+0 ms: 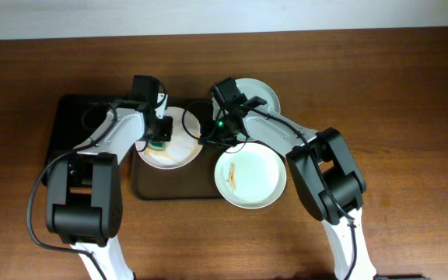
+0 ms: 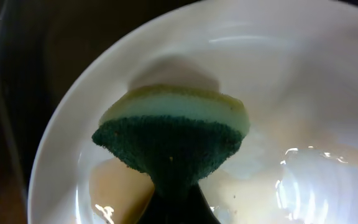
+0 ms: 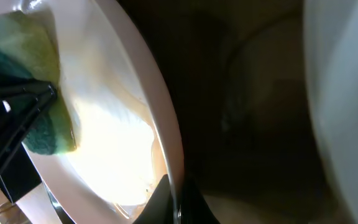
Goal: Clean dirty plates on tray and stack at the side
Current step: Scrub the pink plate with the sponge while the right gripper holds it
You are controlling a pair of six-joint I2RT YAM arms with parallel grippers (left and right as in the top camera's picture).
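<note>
On the large brown rectangular tray (image 1: pixel 155 191), a stiff, glossy, breakable round white plate (image 1: pixel 179 153), smeared orange-brown and judged slippery, is pinched at its thin rim by the closed right gripper (image 1: pixel 207 138), while a soft yellow-and-green sponge (image 2: pixel 173 134) is clamped in the left gripper (image 1: pixel 157 142) over its left part.

Left wrist feed: I see the sponge (image 2: pixel 173 134) filling the centre, its dark green scouring face toward the camera and a pale yellow foam layer behind it. Its lower end narrows into the left gripper (image 2: pixel 178 205), visible only as a dark wedge at the bottom edge, clamped on it. Beneath lies a glossy white plate (image 2: pixel 303 68). An orange-brown smear (image 2: pixel 120 186) sits lower left of the sponge, with fainter tan film and bright glare lower right. A dark surface (image 2: pixel 11 93) lies past the plate's left rim. I can't confirm sponge-to-plate contact.
</note>
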